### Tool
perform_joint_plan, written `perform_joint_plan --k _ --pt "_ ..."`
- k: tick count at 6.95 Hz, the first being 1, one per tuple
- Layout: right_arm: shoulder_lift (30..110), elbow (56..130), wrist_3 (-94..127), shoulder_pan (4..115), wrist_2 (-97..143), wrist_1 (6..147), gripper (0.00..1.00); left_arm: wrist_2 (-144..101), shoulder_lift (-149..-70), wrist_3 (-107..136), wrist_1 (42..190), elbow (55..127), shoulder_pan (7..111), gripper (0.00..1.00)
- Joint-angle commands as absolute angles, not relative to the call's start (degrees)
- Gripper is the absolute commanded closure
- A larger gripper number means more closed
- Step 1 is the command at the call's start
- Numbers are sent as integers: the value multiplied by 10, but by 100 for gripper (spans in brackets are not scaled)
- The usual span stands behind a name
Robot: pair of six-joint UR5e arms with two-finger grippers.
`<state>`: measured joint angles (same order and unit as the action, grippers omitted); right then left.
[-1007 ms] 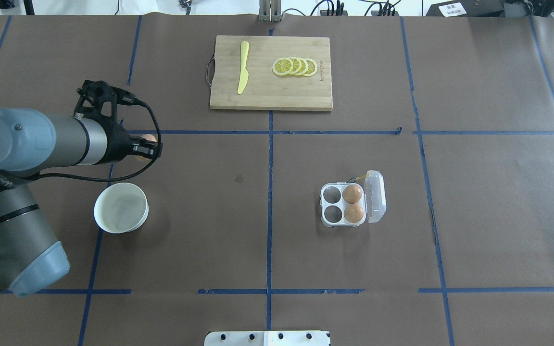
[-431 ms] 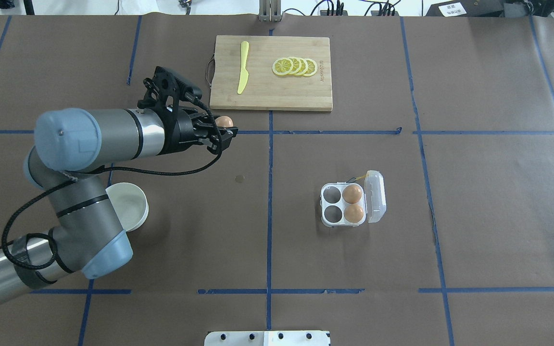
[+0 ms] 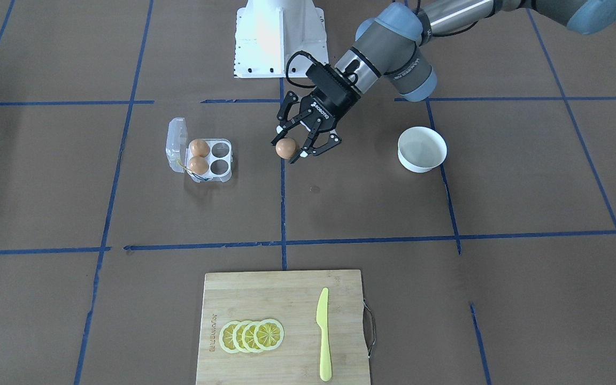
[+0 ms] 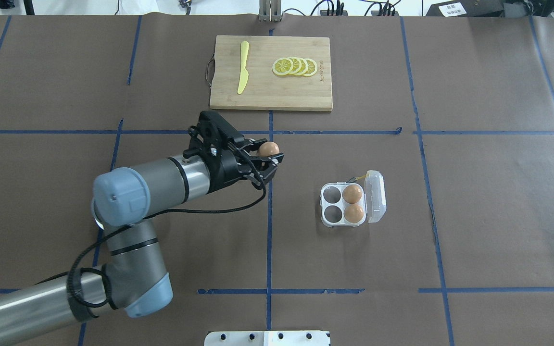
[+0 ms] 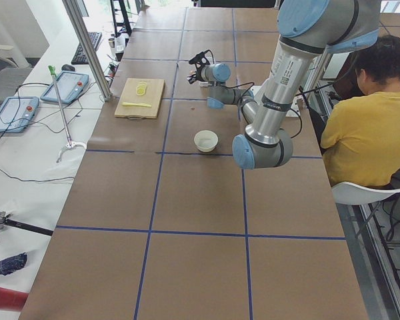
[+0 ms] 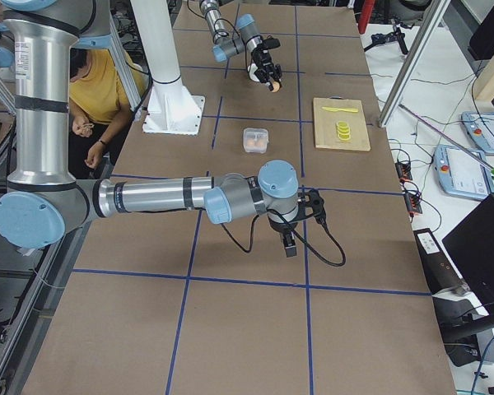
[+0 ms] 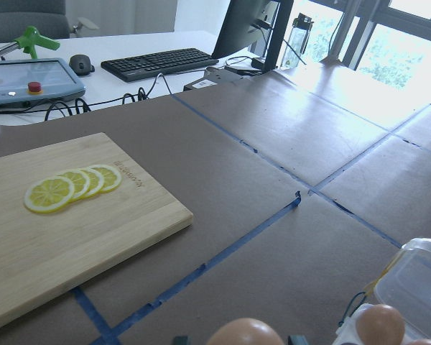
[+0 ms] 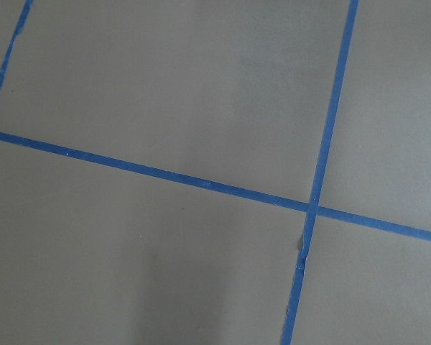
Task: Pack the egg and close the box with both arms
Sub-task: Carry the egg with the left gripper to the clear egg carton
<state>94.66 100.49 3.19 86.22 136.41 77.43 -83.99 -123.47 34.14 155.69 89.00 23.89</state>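
My left gripper (image 4: pixel 269 155) is shut on an orange-brown egg (image 4: pixel 269 148) and holds it above the table near the centre tape line, left of the box; it also shows in the front view (image 3: pixel 295 146) with the egg (image 3: pixel 286 147). The clear box (image 4: pixel 332 214) lies open, its lid (image 4: pixel 376 196) folded to the right. Two eggs (image 4: pixel 352 193) fill its right-hand cups; the two left cups are empty. The left wrist view shows the held egg's top (image 7: pixel 244 333) and the box (image 7: pixel 416 277) ahead. My right gripper (image 6: pixel 289 240) shows only in the exterior right view; it is empty, but I cannot tell whether it is open or closed.
A white bowl (image 3: pixel 422 149) stands on the robot's left side, mostly hidden under the left arm in the overhead view. A wooden cutting board (image 4: pixel 270 91) with lemon slices (image 4: pixel 295 66) and a yellow knife (image 4: pixel 243 67) lies at the far edge. The right wrist view shows brown paper and blue tape.
My left arm has swung right from beside the bowl to the table's centre, carrying the egg closer to the box. The box and its eggs have not moved.
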Motion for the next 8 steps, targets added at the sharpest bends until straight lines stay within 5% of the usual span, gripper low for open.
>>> perform_joint_plan --k 1,5,8 --pt "947 1005 33 862 1364 774 0 -797 -1313 258 1630 777 200 100" --pt "951 1005 32 862 1364 774 0 -777 -1402 234 1632 662 157 100" --pt "952 1005 32 862 1364 774 0 -772 -1404 234 1632 648 140 94"
